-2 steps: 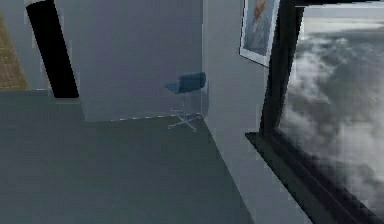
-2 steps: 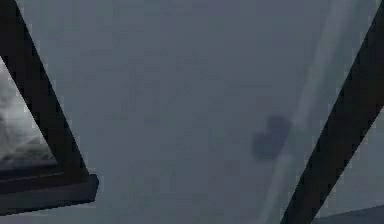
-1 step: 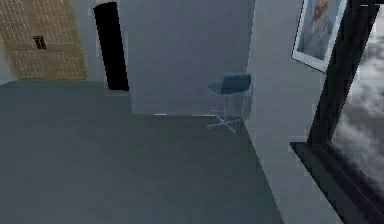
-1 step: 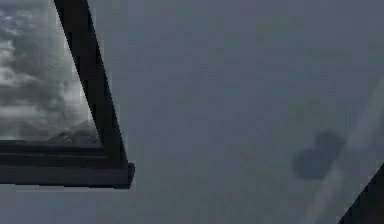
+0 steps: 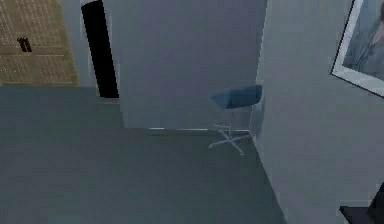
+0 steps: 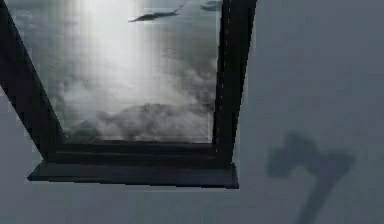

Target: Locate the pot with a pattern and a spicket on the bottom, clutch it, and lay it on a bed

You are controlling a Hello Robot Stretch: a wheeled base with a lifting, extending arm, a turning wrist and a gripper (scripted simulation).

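Well, sweeping the forward view from its left: a woven panel (image 5: pixel 35 45), a dark doorway (image 5: pixel 100 50), a grey wall (image 5: pixel 190 60), a blue chair (image 5: pixel 237 100) close against it, then a picture (image 5: pixel 365 45) at the right edge. On the arm side view, a dark-framed window with a cloudy view sits left of a bare wall (image 6: pixel 320 80). Where the pot is, I cannot tell; I would try the doorway first. I expect it to be stiff, fairly heavy, perhaps slick and breakable, so I would take it by the rim, never the spigot. The gripper's state I cannot tell.
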